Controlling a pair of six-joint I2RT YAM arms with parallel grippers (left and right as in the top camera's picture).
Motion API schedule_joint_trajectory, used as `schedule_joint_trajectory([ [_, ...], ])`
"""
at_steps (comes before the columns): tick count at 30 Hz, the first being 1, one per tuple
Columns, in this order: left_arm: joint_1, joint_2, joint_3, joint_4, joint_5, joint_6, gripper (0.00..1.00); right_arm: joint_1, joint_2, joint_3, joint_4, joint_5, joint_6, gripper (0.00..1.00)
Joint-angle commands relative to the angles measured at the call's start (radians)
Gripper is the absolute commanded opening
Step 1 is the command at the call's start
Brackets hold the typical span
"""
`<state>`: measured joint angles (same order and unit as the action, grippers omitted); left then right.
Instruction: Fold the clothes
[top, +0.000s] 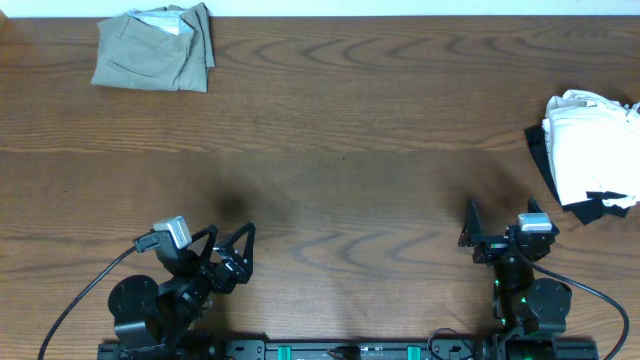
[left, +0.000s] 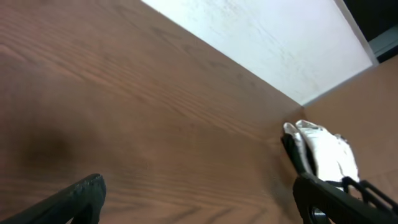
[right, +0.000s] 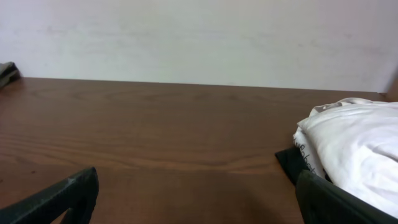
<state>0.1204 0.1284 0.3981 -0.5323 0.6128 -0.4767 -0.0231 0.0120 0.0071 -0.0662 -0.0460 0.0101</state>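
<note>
**Claws.** Left gripper and right gripper both stand with jaws apart, holding nothing, at 7 and 5 o'clock on the table.

**Task item.** The clothes, a khaki garment lying folded into a neat, flat packet, sit at 11 o'clock, close to the far edge and well apart from both claws.

**Hazards.**
- A pinch taken near the far edge may push the cloth over it.
- The long reach likely leaves the right arm little purchase.
- A white-and-dark pile at 3 o'clock could snag a swinging right arm.

**Room.** The centre is bare wood. In my judgement, folding is better done there.
</note>
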Motion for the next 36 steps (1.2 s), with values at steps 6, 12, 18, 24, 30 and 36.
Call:
schedule_joint_trajectory([
  [6,-0.101,-0.035,-0.023,0.191,-0.087,0.387,0.98,-0.009,-0.006,-0.002,-0.005,0.001,-0.015,0.99],
  [12,-0.110,-0.072,-0.117,0.394,-0.144,0.370,0.98,-0.009,-0.006,-0.002,-0.005,0.001,-0.015,0.99],
  [18,-0.109,-0.117,-0.249,0.529,-0.274,0.269,0.98,-0.009,-0.006,-0.002,-0.005,0.001,-0.016,0.99],
  [24,-0.087,-0.127,-0.340,0.594,-0.313,0.274,0.98,-0.009,-0.006,-0.002,-0.005,0.001,-0.015,0.99],
  [30,-0.077,-0.127,-0.388,0.613,-0.316,0.354,0.98,-0.009,-0.006,-0.002,-0.005,0.001,-0.015,0.99],
  [36,-0.059,-0.127,-0.394,0.593,-0.320,0.399,0.98,-0.008,-0.006,-0.002,-0.005,0.001,-0.015,0.99],
])
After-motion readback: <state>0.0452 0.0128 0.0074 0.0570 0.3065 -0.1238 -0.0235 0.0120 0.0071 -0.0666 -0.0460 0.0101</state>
